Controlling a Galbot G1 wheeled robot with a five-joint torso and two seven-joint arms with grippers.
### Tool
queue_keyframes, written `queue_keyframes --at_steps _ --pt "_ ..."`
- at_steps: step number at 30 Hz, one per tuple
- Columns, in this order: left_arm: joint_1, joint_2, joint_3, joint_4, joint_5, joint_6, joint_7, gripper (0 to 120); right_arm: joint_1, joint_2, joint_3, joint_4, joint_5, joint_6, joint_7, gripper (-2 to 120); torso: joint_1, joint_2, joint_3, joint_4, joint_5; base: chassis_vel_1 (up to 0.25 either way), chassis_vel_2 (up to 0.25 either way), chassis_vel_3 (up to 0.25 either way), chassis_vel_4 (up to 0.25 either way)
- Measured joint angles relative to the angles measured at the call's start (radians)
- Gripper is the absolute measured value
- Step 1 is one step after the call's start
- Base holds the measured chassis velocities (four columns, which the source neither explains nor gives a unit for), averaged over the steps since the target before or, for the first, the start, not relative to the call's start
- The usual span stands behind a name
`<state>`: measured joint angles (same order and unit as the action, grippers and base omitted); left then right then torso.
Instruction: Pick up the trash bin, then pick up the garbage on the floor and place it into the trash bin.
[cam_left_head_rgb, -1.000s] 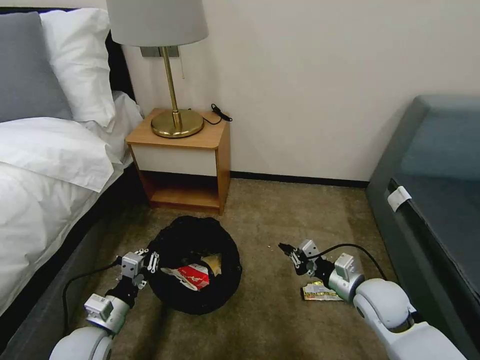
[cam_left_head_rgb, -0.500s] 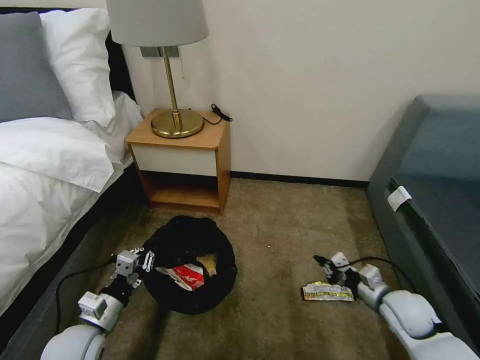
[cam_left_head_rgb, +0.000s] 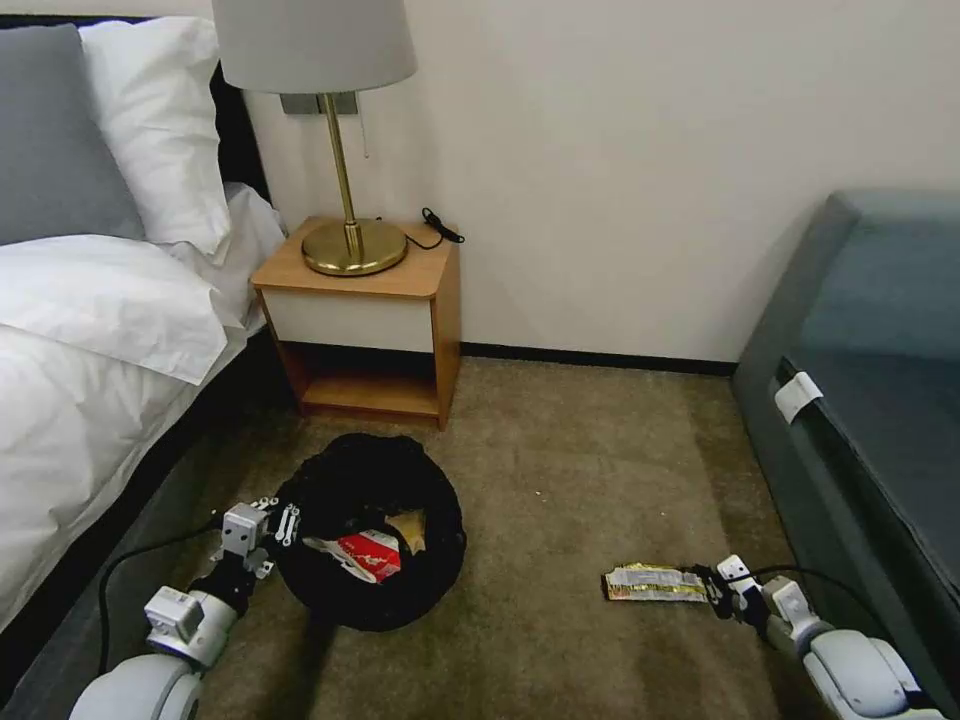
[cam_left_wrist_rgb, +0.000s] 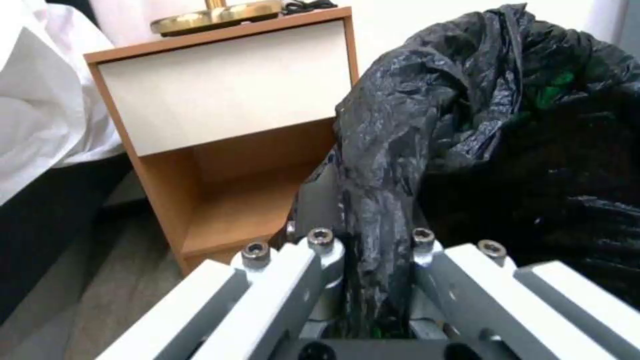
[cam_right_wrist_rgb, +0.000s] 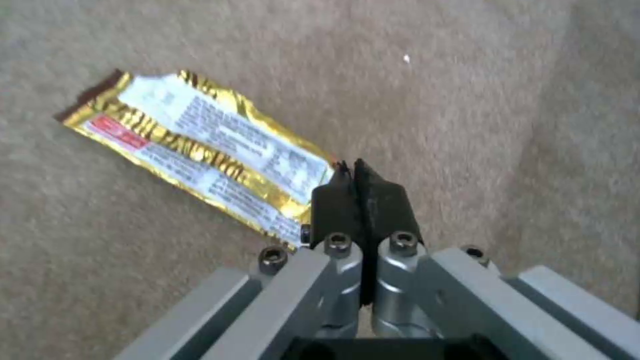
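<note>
The trash bin (cam_left_head_rgb: 345, 478), draped in a crinkly black bag (cam_left_wrist_rgb: 480, 125), is held up off the carpet before the nightstand. Inside it lie a crushed red-and-white cup (cam_left_head_rgb: 368, 553) and a scrap of brown paper (cam_left_head_rgb: 412, 525). My left gripper (cam_left_head_rgb: 285, 522) is at the bin's left rim, shut on a fold of the bag (cam_left_wrist_rgb: 373, 235). One piece of garbage, a gold-edged snack wrapper (cam_left_head_rgb: 650, 583), lies flat on the carpet to the right. My right gripper (cam_left_head_rgb: 712, 580) is low at the wrapper's right end, shut, its black tips (cam_right_wrist_rgb: 352, 172) together over the wrapper's (cam_right_wrist_rgb: 200, 150) edge.
A wooden nightstand (cam_left_head_rgb: 365, 320) with a brass lamp (cam_left_head_rgb: 350, 245) stands against the wall behind the bin. The bed (cam_left_head_rgb: 90, 330) runs along the left, and a dark grey-blue sofa (cam_left_head_rgb: 870, 400) runs along the right. Open carpet (cam_left_head_rgb: 540, 480) lies between bin and wrapper.
My right gripper has swung right and down from mid-carpet to the wrapper's right end. The left gripper and the bin have shifted slightly left and nearer.
</note>
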<state>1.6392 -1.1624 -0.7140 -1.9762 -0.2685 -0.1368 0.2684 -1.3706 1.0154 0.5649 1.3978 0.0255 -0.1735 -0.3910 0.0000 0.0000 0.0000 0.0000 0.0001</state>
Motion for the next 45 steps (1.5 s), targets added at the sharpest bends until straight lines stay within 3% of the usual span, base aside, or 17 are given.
queue_keyframes --at_steps 10,21,23,25,32,38,45 --pt "0.031 -0.002 -0.034 -0.01 -0.001 0.001 -0.001 3 0.058 0.028 -0.022 -0.086 -0.027 0.007 0.016 4 0.0 0.0 0.0 0.0001 -0.0001 0.0 0.0 0.0 0.0" --pt "0.041 0.004 -0.044 -0.02 -0.006 0.006 0.0 3 0.109 0.044 -0.026 -0.166 -0.051 0.021 0.019 40 0.0 0.0 0.0 0.0 -0.0001 0.0 0.0 0.0 0.0" --pt "0.039 0.01 -0.043 -0.022 -0.011 0.013 0.0 3 0.12 0.05 -0.026 -0.189 -0.056 0.025 0.019 54 0.0 0.0 0.0 0.0 -0.0002 0.0 0.0 0.0 0.0" --pt "0.039 0.011 -0.043 -0.022 -0.011 0.014 0.0 3 0.123 0.051 -0.026 -0.194 -0.059 0.027 0.019 56 0.0 0.0 0.0 0.0 -0.0001 0.0 0.0 0.0 0.0" --pt "0.039 0.013 -0.041 -0.018 -0.012 0.015 0.001 3 0.138 0.065 -0.028 -0.227 -0.074 0.038 0.019 88 0.0 0.0 0.0 0.0 -0.0001 0.0 0.0 0.0 0.0" --pt "0.046 0.013 -0.042 -0.018 -0.012 0.012 0.004 3 0.148 0.079 -0.031 -0.25 -0.085 0.042 0.02 99 0.0 0.0 0.0 0.0 -0.0001 0.0 0.0 0.0 0.0" --pt "0.06 0.015 -0.051 -0.027 -0.017 0.006 0.008 3 0.169 0.089 -0.042 -0.286 -0.092 0.052 0.02 100 0.0 0.0 0.0 0.0 -0.0001 0.0 0.0 0.0 0.0"
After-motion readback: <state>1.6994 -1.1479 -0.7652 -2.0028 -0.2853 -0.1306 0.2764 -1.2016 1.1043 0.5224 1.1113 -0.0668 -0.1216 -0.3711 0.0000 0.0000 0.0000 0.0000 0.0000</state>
